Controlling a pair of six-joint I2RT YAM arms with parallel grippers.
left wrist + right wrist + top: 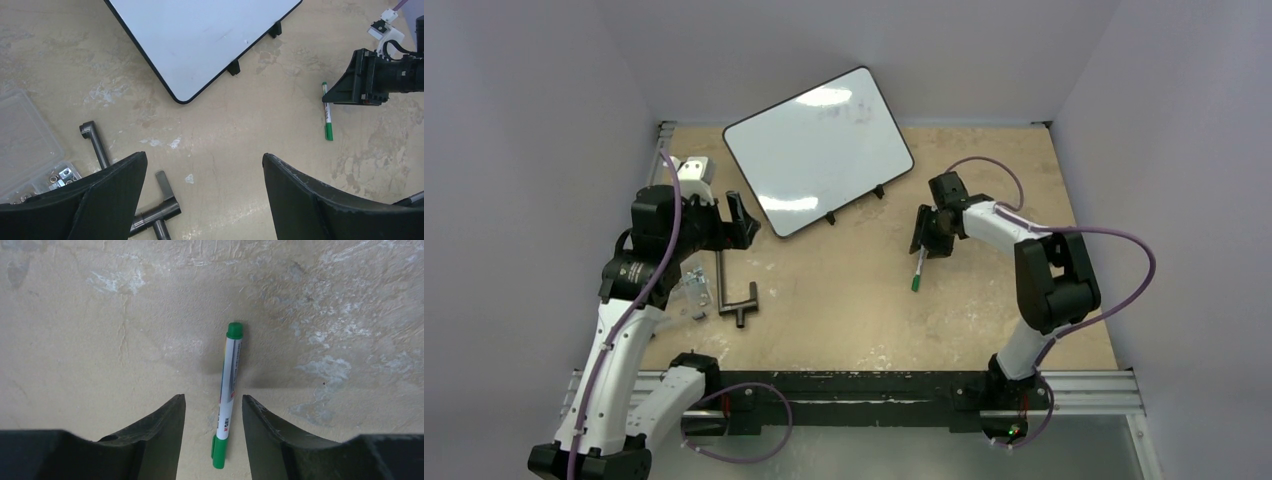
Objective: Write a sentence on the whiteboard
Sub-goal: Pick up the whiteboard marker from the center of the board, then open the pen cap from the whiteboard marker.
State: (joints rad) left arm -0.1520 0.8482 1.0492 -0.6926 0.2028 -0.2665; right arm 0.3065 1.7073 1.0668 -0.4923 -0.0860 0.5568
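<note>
The whiteboard point(819, 150) stands tilted at the back of the table, its feet toward me; it also shows in the left wrist view point(200, 35). Its face is blank apart from faint smudges, and no green sentence shows. A white marker with green cap point(918, 272) lies flat on the table, also seen in the left wrist view point(327, 112) and the right wrist view point(228, 390). My right gripper point(213, 397) is open, low over the marker, with its white barrel between the fingers but untouched. My left gripper point(204, 156) is open and empty near the board's near-left corner.
A dark metal pipe fitting point(736, 295) lies beside the left arm, also in the left wrist view point(150, 210). A clear plastic box of small parts point(25, 145) sits left of it. A white and grey part of my left arm sits at the back left.
</note>
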